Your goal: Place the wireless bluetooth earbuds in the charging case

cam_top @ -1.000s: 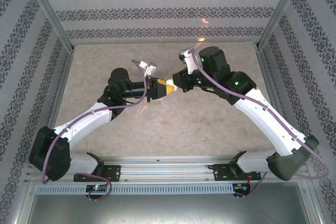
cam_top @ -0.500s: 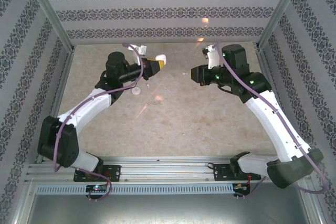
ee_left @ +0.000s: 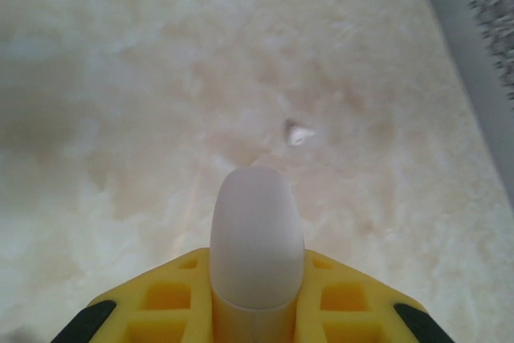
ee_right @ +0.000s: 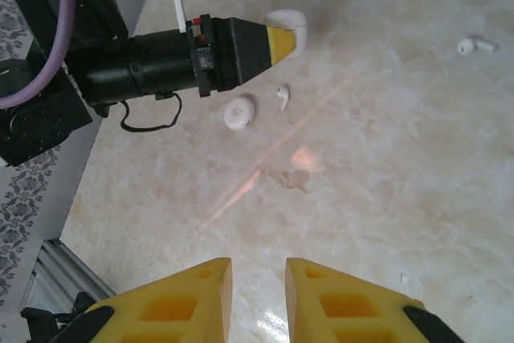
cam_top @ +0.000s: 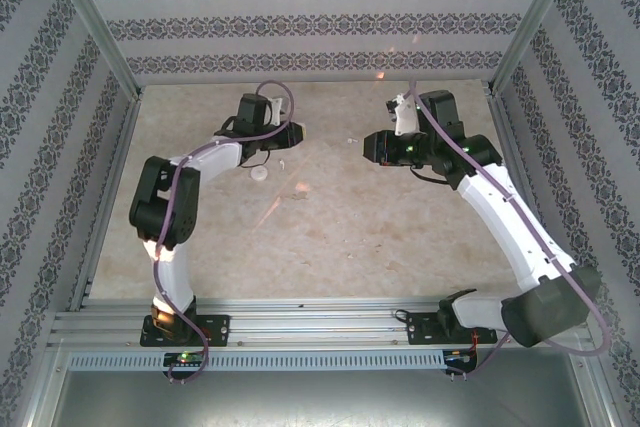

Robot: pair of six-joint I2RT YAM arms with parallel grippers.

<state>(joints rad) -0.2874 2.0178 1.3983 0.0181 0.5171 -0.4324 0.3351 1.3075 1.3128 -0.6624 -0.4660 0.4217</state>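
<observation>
While the left claw (ee_left: 257,283) is clamped tight on a smooth white rounded plastic case (ee_left: 257,214), held above a pale beige marbled tabletop (ee_right: 385,198), the right claw (ee_right: 259,291) hangs nearby with its yellow fingers parted by a narrow gap and nothing between them; seen from the right wrist, one of the tiny white plastic earbuds (ee_right: 283,98) lies on the tabletop near the tip of the left claw, just beside a round white disc-shaped case (ee_right: 239,112) but not touching it; a second earbud (ee_right: 475,44) lies well apart, at the far right of that view; the left wrist camera shows one earbud (ee_left: 301,134) on the tabletop beyond the end of the held case. Each earbud looks like a small bulb with a short curved stem, glossy white, far smaller than either case; whether the held case is open or closed cannot be told. By their look the earbuds are very light, hard and slick, so they would likely skid or flip if nudged from one side; the safest hold is probably across the stem, fingers closing squarely from both sides, since the rounded head offers little to pinch; a gentle grip should do, as a hard squeeze could pop one out.
</observation>
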